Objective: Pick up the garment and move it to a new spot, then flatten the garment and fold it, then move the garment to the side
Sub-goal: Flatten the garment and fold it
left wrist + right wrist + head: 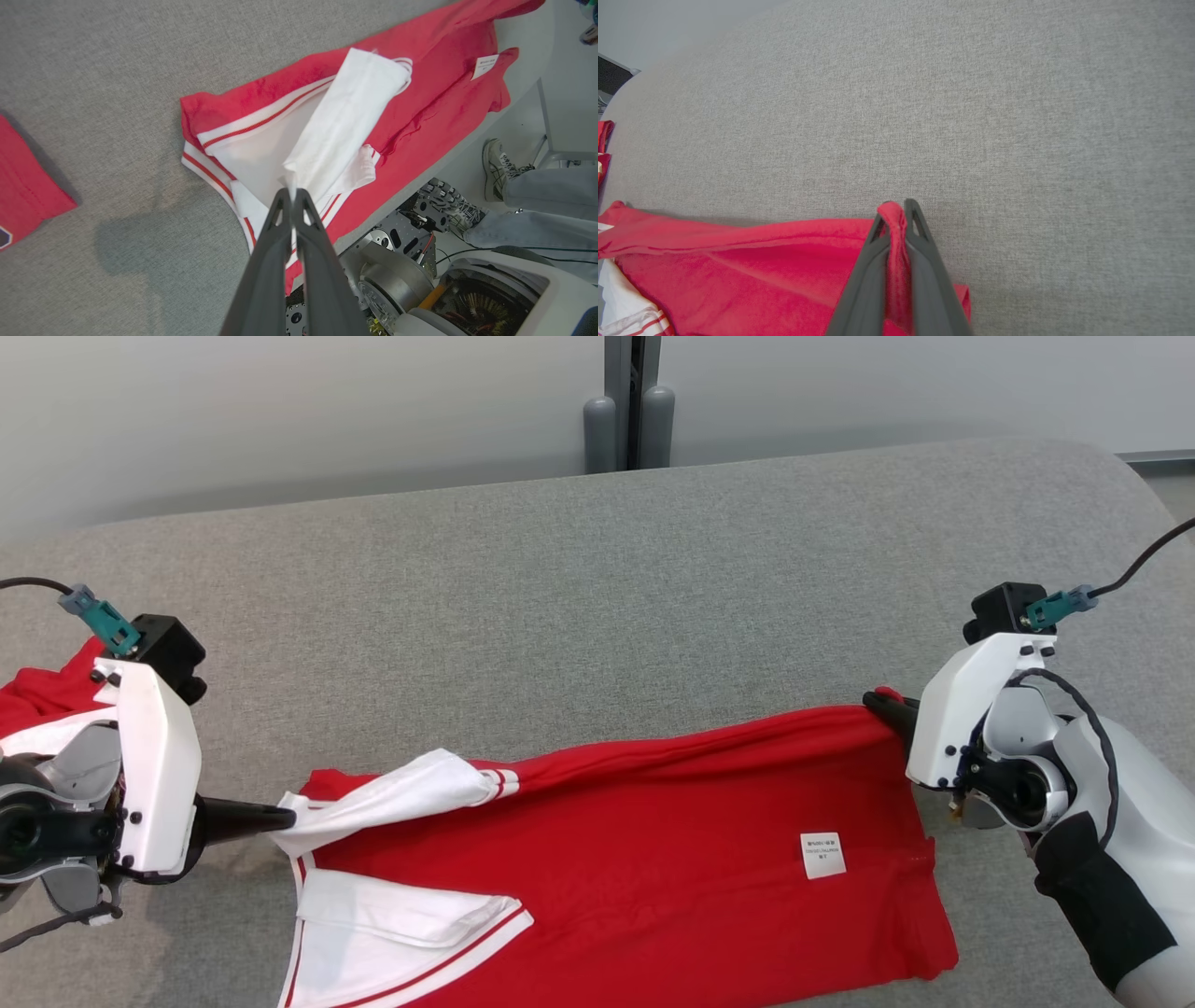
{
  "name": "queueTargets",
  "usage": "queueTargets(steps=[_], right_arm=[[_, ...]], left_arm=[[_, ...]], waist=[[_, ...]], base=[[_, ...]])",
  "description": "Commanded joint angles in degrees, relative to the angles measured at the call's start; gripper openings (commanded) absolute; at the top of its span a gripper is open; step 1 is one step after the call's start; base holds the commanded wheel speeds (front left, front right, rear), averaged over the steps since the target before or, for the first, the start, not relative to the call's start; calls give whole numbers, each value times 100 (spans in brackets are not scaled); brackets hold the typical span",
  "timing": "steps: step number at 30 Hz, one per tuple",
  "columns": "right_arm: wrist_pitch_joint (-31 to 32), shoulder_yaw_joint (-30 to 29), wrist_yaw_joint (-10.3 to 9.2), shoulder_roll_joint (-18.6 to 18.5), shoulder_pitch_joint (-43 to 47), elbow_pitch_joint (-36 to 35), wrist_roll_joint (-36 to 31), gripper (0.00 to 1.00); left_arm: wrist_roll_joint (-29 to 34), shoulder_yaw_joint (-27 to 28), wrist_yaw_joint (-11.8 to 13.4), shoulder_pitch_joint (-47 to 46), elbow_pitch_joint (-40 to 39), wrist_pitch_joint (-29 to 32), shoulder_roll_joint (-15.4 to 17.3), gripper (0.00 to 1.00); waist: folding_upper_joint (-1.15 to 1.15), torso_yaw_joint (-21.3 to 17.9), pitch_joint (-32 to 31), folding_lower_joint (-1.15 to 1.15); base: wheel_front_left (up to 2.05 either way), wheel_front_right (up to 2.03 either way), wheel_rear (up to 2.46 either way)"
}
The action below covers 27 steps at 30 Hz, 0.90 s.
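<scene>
A: Where is the garment (653,821) relative to the grippers?
B: It lies between them on the grey table (560,597), at the near edge. The left gripper (288,819) is closed on the tip of a white sleeve (411,793). The right gripper (885,706) is closed on the far right corner of the red cloth.
A: How does it look?
B: It is red, with white sleeves, red-striped trim and a small white label (822,855).
A: Which way does it point?
B: Its long axis runs left to right, with the sleeves at the left and the hem at the right.
</scene>
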Motion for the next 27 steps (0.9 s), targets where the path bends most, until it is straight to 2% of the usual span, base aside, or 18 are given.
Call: queueTargets(steps=[1,15,27], right_arm=[[-46,14,3,-45,15,12,-31,0],[226,611,3,-404,238,-397,178,0],[648,1167,3,-761,274,-870,505,0]], left_arm=[[4,1,11,65,-19,47,10,0],[-213,-2,161,516,-567,650,125,0],[-125,-1,306,799,-752,806,118,0]], waist=[[0,11,-6,0],[0,77,-122,0],[0,42,-121,0]], base=[[0,0,0],[0,0,0],[0,0,0]])
